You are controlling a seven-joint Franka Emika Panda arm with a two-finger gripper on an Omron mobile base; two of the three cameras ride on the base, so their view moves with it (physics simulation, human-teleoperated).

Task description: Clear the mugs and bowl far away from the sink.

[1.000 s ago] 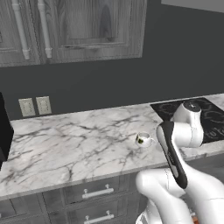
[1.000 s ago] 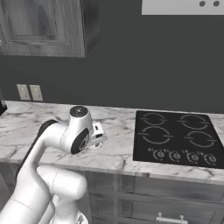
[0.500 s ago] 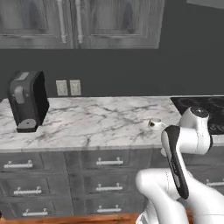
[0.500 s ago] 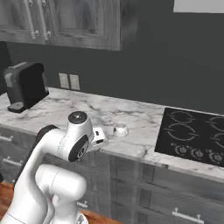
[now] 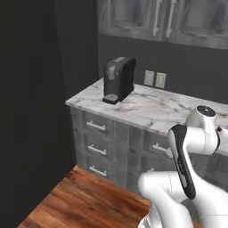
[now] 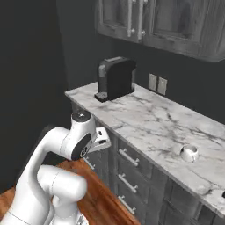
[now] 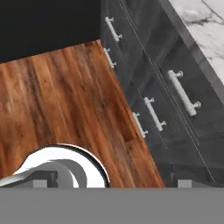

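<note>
base swung left; mug (image 6: 189,153) on counter (image 6: 145,116), far from fingers.

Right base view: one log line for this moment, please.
mug: upright on marble counter, untouched | coffee machine: at counter's far end | arm: folded beside drawers | tool: open, holding nothing

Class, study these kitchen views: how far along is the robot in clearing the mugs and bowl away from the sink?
Done: one mug sits on the marble counter, right of the coffee machine, with no sink near it. In hand: nothing; the hand view looks down at drawers and floor. Left: the bowl and any other mug.
</note>
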